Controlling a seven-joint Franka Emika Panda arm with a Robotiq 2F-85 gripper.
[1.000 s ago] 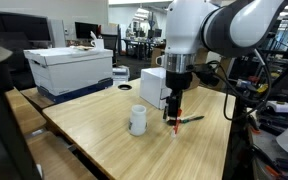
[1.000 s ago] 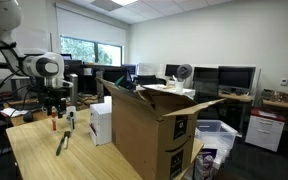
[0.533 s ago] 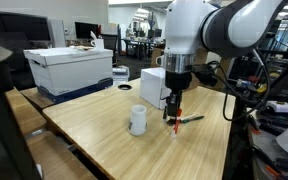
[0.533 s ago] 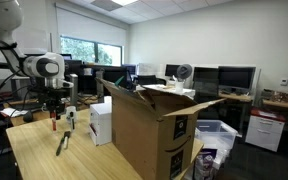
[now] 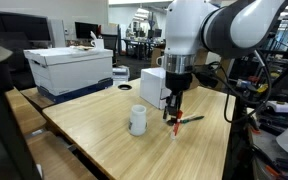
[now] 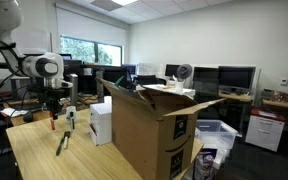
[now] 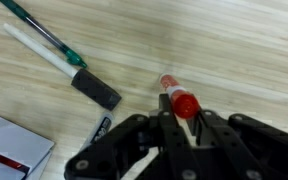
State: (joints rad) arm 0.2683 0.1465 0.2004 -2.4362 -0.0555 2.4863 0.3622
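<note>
The black end effector (image 7: 184, 114) pinches a red-capped marker (image 7: 183, 101) upright over the light wooden counter (image 7: 244, 50). A white marker with a black cap (image 7: 64, 65) and a green pen (image 7: 39, 30) lie nearby; a white cup (image 5: 138, 121) stands apart.

White, thick-jointed robot arm (image 5: 206, 28) bends over from above, wrist vertical, pointing straight down. Black two-finger gripper (image 5: 174, 118) hangs low under the wrist, upright, no tilt. In the wrist view the black fingers (image 7: 212, 135) are drawn in close, pinching a slim red-capped marker (image 7: 183, 102) between them. An exterior view shows the same vertical gripper pose (image 6: 54, 118).
</note>
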